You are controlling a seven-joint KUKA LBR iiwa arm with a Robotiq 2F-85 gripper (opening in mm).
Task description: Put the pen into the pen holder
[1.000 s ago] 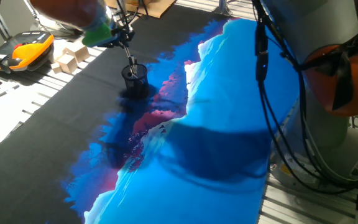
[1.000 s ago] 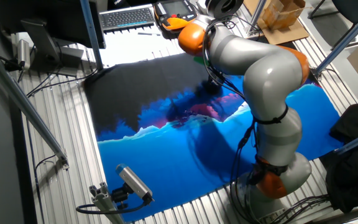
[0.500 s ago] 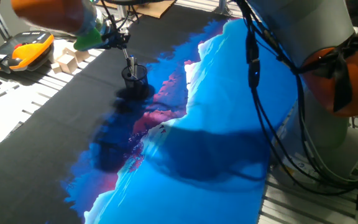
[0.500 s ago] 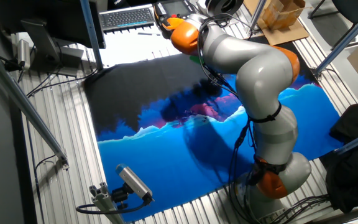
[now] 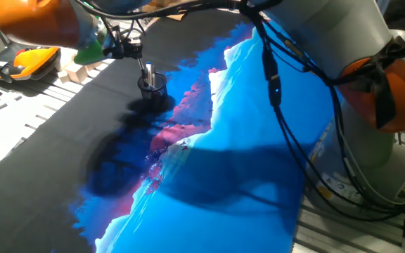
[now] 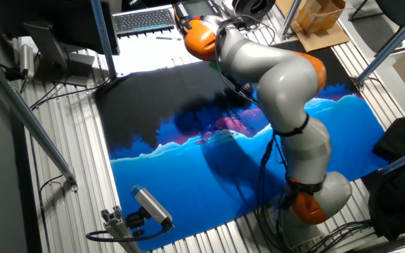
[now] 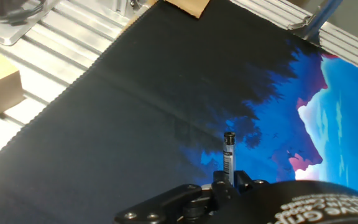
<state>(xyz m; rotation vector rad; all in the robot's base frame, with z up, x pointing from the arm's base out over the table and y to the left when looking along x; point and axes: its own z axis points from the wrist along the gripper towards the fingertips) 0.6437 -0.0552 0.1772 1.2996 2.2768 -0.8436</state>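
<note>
Black mesh cylindrical pen holder [image 5: 152, 86] already has the thin dark pen [image 5: 148, 71] standing in it, dark end up. Gripper [image 5: 126, 48] at its 10 o'clock, jaws closed on the pen. Open the jaws, then retreat straight up w/o nudging the cup.

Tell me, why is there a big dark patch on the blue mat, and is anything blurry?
In one fixed view, the dark patch on the mat is the arm's shadow; the orange joint up close looks soft and blurred. In the other fixed view, a similar shadow lies beside the arm. The hand view is sharp on the pen, with the bottom edge dark.
</note>
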